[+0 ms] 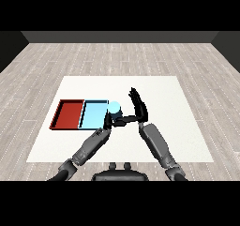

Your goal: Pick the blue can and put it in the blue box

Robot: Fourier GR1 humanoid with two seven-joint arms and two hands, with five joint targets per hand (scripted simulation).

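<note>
Small light blue can (114, 109) stands upright at right edge of flat light blue tray (92, 115). Left hand (109, 121) curls round can. Tray lies at nine o'clock, touching. Right hand (138, 106) open, holds nothing.

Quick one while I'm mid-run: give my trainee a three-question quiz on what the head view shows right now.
1. True or false: the blue can lies inside the red tray.
2. Which hand is curled round the can: A) left hand, B) right hand?
3. Fill in: the can stands at the right edge of the ___ tray.

Key: 1 false; it stands upright at the light blue tray. 2 A; the right hand's fingers are straight. 3 light blue.
</note>
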